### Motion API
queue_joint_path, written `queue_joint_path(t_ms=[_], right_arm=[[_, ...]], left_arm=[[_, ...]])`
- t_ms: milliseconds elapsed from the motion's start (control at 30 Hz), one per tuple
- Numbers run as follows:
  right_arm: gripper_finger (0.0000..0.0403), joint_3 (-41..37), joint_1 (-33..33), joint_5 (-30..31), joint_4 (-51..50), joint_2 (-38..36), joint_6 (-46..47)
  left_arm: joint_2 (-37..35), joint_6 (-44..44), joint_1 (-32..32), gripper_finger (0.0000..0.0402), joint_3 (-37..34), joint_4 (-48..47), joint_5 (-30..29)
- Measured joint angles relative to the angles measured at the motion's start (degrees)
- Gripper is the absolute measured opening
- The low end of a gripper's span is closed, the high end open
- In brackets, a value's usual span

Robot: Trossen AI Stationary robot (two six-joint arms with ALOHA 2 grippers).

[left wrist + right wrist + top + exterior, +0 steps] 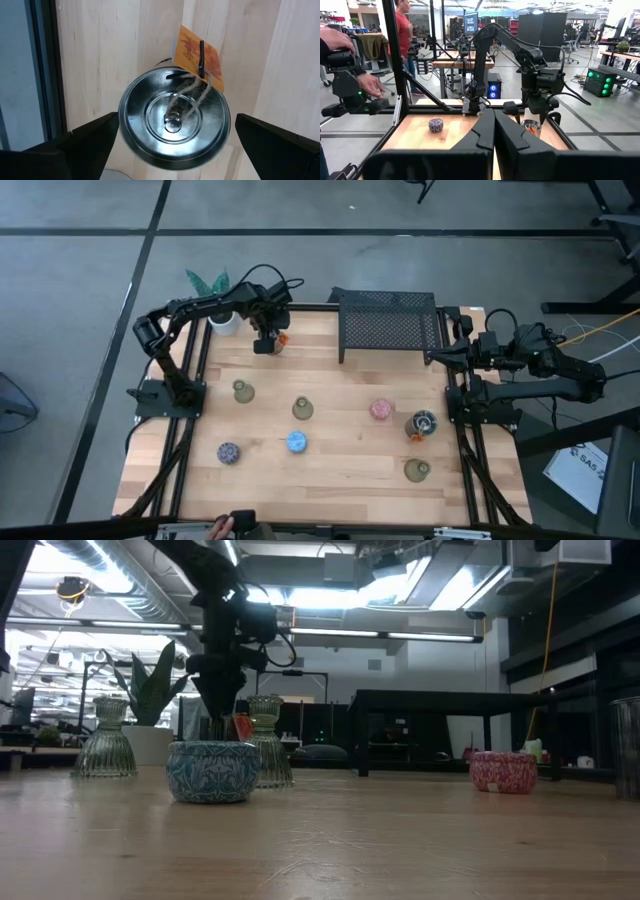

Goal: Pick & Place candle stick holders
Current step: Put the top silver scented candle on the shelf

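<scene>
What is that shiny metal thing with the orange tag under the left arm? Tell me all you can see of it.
It is a round silvery holder, looking like polished metal, seen from straight above. Raised rings circle a small knob at its centre, where twine ties on an orange paper tag with a dark clip. It stands upright on the pale wooden table, at its far edge near the white pot. The left gripper hangs open over it, a finger on either side, not touching.

Open robotics lab or workshop: exposed ceiling ducts (pixel 120 570), strip lighting, rows of workbenches (pixel 452 62) with monitors (pixel 471 22), further frame-mounted rigs, person in red shirt (pixel 401 30) standing far left.
</scene>
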Motion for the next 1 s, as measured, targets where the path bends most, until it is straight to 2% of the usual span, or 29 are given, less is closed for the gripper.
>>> queue_joint_path(t_ms=[1000], right_arm=[[0.0007, 0.00, 0.02, 0.02, 0.00, -0.01, 0.00]], left_arm=[[0.18, -1.07, -0.02, 0.0399, -1.06, 2.47, 0.31]])
